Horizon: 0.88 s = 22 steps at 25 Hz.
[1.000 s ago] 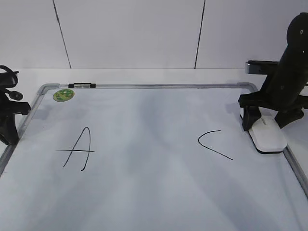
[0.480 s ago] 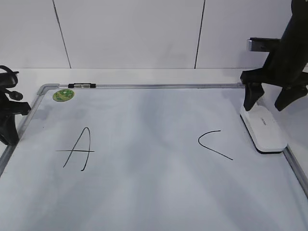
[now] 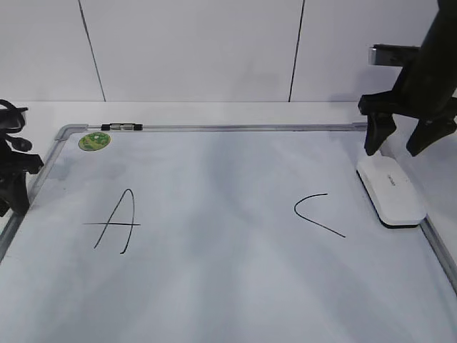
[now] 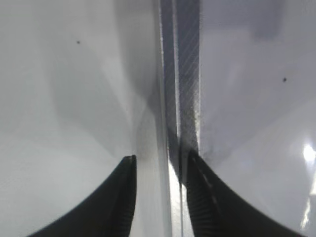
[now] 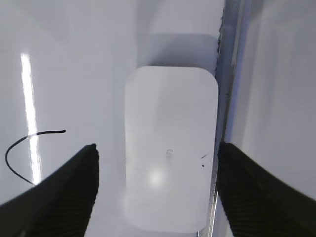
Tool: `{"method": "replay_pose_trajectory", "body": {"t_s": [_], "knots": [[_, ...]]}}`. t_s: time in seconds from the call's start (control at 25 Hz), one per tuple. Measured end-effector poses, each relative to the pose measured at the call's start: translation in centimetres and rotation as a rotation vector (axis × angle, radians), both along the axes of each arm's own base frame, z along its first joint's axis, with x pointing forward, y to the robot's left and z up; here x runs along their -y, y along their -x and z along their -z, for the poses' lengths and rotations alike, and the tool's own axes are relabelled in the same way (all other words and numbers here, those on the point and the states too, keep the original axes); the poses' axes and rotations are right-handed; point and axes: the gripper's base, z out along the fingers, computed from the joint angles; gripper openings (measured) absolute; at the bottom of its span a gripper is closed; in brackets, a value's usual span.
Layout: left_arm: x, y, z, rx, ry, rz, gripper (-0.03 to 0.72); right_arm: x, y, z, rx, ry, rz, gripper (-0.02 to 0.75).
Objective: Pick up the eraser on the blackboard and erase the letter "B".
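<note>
blackboard on white table, white panelled wall | eraser free | both jaws apart, empty

White eraser flat at blackboard right edge.

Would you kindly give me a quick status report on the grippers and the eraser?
Right gripper open above eraser, not gripping. Left gripper parted over blackboard frame edge, empty. No B visible; only A and C. Nothing obstructing.

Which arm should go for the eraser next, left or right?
Right. The right gripper hangs open directly above the eraser at the board's right edge; the left gripper sits at the far left frame.
</note>
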Motion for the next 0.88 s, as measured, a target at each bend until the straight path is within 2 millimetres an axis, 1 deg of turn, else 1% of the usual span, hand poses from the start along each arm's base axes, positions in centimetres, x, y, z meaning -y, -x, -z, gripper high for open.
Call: {"method": "replay_pose_trajectory", "body": {"t_s": [0.08,0.12,0.24,0.32,0.48,0.64,0.76,0.88], "knots": [[0.0,0.0,0.0,0.0,-0.003,0.002,0.296,0.0,0.1,-0.5,0.012,-0.003,0.0,0.582],[0.0,0.1,0.0,-0.008,-0.002,0.003,0.311,0.0,0.2,-0.8,0.02,-0.005,0.001,0.582],[0.0,0.0,-0.3,-0.05,0.005,0.013,0.328,0.0,0.5,-1.7,0.04,-0.013,0.002,0.582],[0.1,-0.5,-1.1,-0.056,0.008,0.021,0.33,-0.1,0.8,-2.6,0.061,-0.025,0.004,0.582],[0.1,-1.9,-3.4,0.023,0.008,0.023,0.324,-0.2,1.7,-4.8,0.113,-0.049,0.007,0.582],[0.1,-1.5,-5.8,0.077,0.01,0.024,0.305,-0.2,3.3,-7.9,0.185,-0.063,0.007,0.582],[0.2,-0.8,-8.4,0.139,0.008,0.025,0.301,-0.2,5.5,-10.1,0.231,-0.093,0.009,0.582],[0.2,0.4,-11.9,0.229,0.005,0.026,0.3,-0.1,8.8,-12.3,0.279,-0.107,0.015,0.582]]}}
